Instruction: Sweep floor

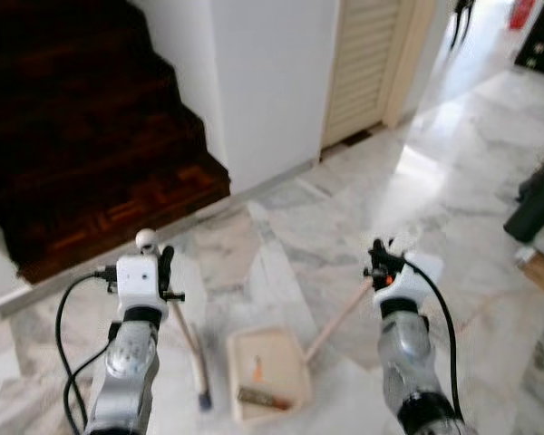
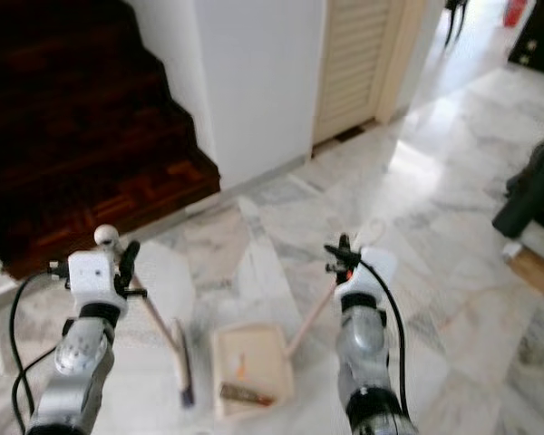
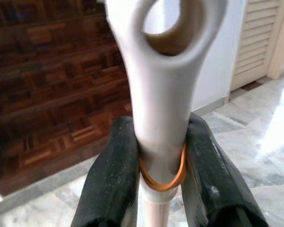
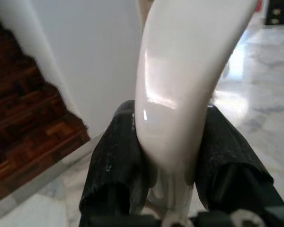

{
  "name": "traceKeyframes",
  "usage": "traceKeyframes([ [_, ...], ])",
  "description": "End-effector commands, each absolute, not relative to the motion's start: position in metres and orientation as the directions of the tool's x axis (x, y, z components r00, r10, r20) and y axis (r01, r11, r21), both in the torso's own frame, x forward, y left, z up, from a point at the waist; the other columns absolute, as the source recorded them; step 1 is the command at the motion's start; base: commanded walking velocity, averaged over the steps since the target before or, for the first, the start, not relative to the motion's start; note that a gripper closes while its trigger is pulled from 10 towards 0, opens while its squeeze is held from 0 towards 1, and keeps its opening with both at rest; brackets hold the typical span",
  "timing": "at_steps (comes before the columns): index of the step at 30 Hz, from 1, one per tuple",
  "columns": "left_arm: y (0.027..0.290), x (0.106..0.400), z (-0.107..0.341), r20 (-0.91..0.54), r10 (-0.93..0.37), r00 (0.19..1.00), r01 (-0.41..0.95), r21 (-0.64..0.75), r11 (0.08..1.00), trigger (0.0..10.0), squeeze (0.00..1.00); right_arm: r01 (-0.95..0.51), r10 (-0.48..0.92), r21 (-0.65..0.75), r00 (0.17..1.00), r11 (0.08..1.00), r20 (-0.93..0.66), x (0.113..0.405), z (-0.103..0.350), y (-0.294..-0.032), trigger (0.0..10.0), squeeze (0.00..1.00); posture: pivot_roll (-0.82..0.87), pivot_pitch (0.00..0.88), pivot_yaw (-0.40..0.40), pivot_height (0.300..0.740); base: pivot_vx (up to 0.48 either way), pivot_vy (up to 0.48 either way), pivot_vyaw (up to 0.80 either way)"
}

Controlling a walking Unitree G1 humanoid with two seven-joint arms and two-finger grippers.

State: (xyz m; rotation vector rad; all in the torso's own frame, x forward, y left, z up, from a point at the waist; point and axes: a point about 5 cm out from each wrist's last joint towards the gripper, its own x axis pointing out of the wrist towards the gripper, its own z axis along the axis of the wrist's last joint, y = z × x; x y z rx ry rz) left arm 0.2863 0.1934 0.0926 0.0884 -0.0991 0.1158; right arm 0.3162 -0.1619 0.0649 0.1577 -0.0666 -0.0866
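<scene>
Left gripper (image 3: 162, 165): jaws pinching the broom handle (image 3: 163, 94), shaft slanting down to the broom head (image 1: 200, 385) on the marble floor (image 1: 471, 208). Just right of it, the dustpan (image 1: 270, 373), holding debris. Right gripper (image 4: 173, 161): jaws clamped on the dustpan handle (image 4: 180, 80).

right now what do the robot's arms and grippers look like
Both arms are silver, rounded metal segments with a black band near the wrist and a white block housing above it. A black cable loops beside the left arm and another runs along the right arm. The left gripper and right gripper each have two thick, matte black fingers with rounded tips.
</scene>
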Motion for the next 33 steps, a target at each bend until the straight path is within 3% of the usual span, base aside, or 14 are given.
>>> traceKeyframes([
  [1, 0.1949, 0.2878, 0.1017, 0.144, 0.106, 0.984, -0.121, 0.096, 0.988, 10.0, 0.0, 0.066, -0.086, 0.187, 0.991, 0.98, 0.101, 0.321, 0.0741, -0.1556, 10.0, 0.0, 0.15, 0.02, 0.022, 0.74, 0.0, 0.274, 0.0],
  [25, 0.1954, 0.2878, 0.1019, 0.143, 0.107, 0.984, -0.121, 0.094, 0.988, 10.0, 0.0, 0.058, -0.076, 0.169, 0.992, 0.984, 0.103, 0.3212, 0.0744, -0.1534, 10.0, 0.0, 0.15, 0.022, 0.023, 0.74, 0.0, 0.274, 0.0],
  [33, 0.1957, 0.2877, 0.102, 0.143, 0.108, 0.984, -0.122, 0.095, 0.988, 10.0, 0.0, 0.053, -0.072, 0.171, 0.992, 0.984, 0.107, 0.3212, 0.0748, -0.1525, 10.0, 0.0, 0.15, 0.026, 0.024, 0.74, 0.0, 0.286, 0.75],
])
